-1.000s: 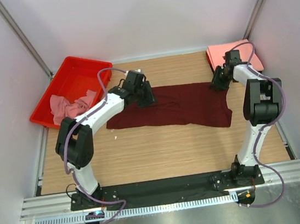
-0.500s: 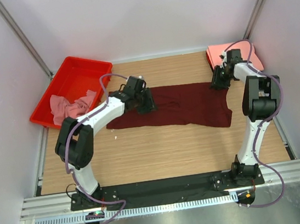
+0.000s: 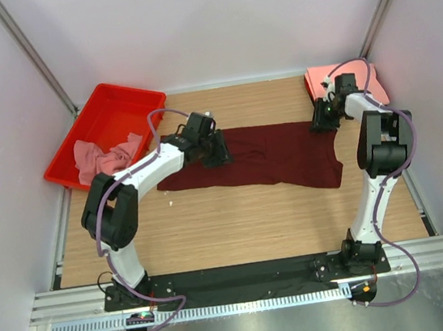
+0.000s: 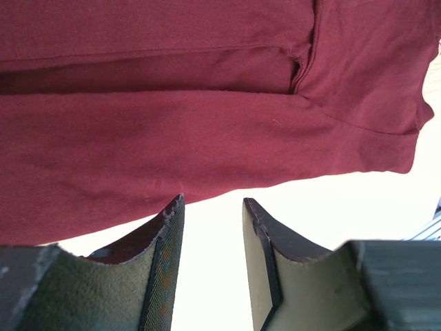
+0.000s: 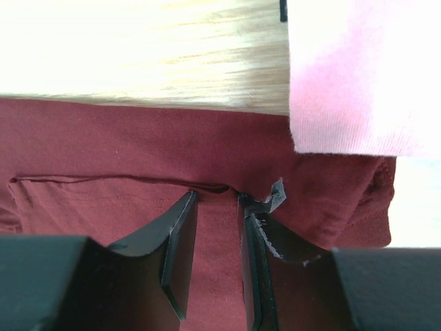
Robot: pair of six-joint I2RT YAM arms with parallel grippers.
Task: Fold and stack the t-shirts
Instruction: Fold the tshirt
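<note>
A dark maroon t-shirt (image 3: pixel 269 155) lies spread flat across the middle of the wooden table. My left gripper (image 3: pixel 218 153) is over its left part. In the left wrist view the left gripper (image 4: pixel 212 203) is open and empty above bare table, with the maroon cloth (image 4: pixel 172 131) just past its fingertips. My right gripper (image 3: pixel 321 122) is at the shirt's far right corner. In the right wrist view the right gripper (image 5: pixel 217 198) has its jaws apart over maroon cloth (image 5: pixel 103 152) at a seam. A folded salmon-pink t-shirt (image 3: pixel 354 76) lies at the back right and also shows in the right wrist view (image 5: pixel 351 76).
A red plastic tray (image 3: pixel 119 101) stands at the back left with a crumpled dusty-pink t-shirt (image 3: pixel 102 157) in it. White walls close in the table on three sides. Bare wood (image 3: pixel 237 220) lies between the maroon shirt and the arm bases.
My left gripper has shifted a little nearer over the shirt. My right gripper has crept slightly toward the back. The shirt lies as before.
</note>
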